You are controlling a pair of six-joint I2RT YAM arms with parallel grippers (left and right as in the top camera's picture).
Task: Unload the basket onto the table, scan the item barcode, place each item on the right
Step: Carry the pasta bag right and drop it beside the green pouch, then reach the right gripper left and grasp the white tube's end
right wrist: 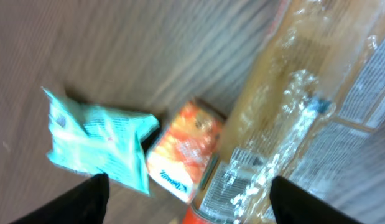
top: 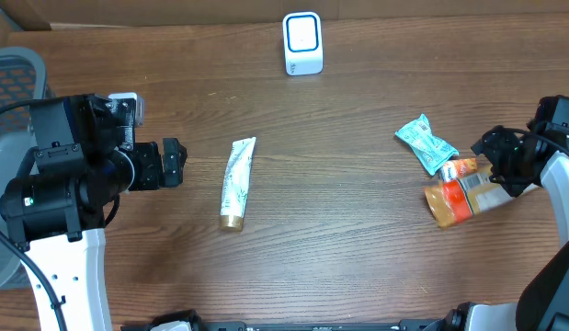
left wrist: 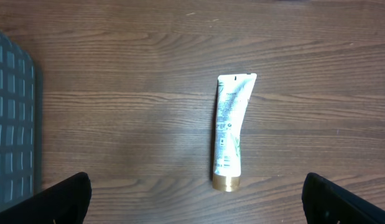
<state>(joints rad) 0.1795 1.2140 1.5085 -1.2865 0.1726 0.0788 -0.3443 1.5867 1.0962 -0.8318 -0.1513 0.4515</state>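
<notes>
**Two arms at a desk, with loose items short of the barcode scanner.**
The right jaws stand spread. The clear-wrapped orange package (right wrist: pixel 292 112) lies unpinched on the desk (top: pixel 358 257) between and ahead of them. A small orange carton (right wrist: pixel 183 155) touches it, with a teal packet (right wrist: pixel 96 143) beside the carton, probably a set-aside pile. The left jaws, also spread and empty, face the white tube (left wrist: pixel 228 127). It lies flat ahead of their gap, well apart, and is likely the next item to be lifted. The scanner (top: pixel 302 43) stands far beyond both pairs of jaws, facing the desk so a barcode can be shown to it.
</notes>
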